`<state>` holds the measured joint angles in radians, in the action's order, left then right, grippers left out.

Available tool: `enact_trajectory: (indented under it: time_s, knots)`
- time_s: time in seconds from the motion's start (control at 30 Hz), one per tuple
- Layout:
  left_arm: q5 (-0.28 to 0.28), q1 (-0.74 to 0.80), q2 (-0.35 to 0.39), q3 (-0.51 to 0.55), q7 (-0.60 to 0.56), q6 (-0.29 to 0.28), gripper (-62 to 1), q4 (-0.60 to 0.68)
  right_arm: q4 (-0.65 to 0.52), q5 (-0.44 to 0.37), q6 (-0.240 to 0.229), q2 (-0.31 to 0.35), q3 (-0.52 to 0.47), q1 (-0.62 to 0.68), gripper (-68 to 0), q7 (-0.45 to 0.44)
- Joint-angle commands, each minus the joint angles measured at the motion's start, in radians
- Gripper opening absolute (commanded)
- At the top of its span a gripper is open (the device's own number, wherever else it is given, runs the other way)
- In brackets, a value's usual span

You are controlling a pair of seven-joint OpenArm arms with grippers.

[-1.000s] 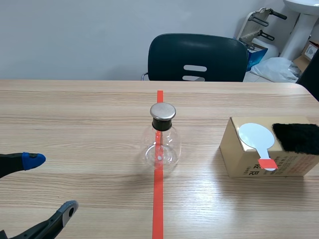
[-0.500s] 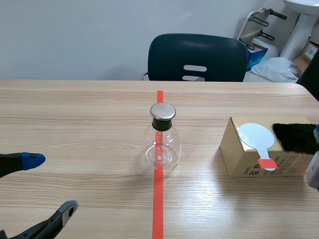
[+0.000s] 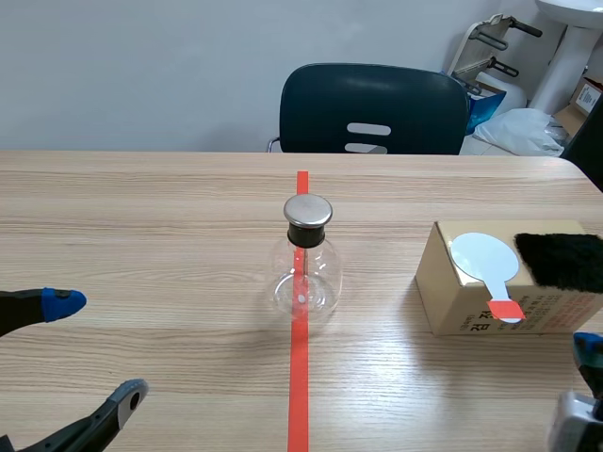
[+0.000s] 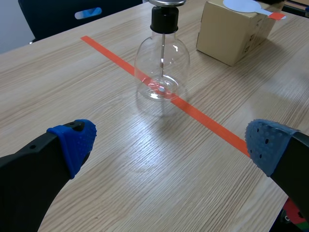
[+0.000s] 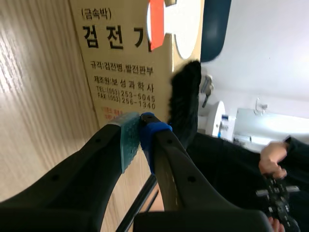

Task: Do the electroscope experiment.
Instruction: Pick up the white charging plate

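Right hand [image 5: 140, 128] closed, near box [image 5: 120, 58]

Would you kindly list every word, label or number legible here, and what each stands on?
"(금속박)": cardboard box, on the face seen in the right wrist view.
"검 전": large print beneath it; a third character beside the red tab is unclear.
Smaller lines below, including phone numbers: not copied.
Red print on the box in the scene view: too small to read.
Flask: no text.
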<state>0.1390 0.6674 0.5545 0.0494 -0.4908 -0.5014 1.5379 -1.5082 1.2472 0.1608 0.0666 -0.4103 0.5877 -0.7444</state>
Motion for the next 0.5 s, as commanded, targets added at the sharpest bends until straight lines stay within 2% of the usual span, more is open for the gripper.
enact_trajectory:
  time_s: [0.0,0.2,0.4,0.47]
  knots:
    - [0.014,0.000,0.006,0.006,-0.018,-0.002,1.4,0.018,-0.014,0.004,0.027,-0.011,0.010,-0.006,-62.0,0.017]
    - [0.014,0.000,0.006,0.006,-0.018,-0.002,1.4,0.018,-0.011,0.010,0.092,-0.036,0.069,-0.006,-48.0,0.092]
    - [0.014,0.000,0.006,0.006,-0.018,-0.002,1.4,0.018,0.009,0.010,0.176,-0.045,0.137,-0.006,-26.1,0.165]
    - [0.014,0.000,0.006,0.006,-0.018,-0.002,1.4,0.018,0.023,0.010,0.216,-0.045,0.161,-0.006,-21.4,0.183]
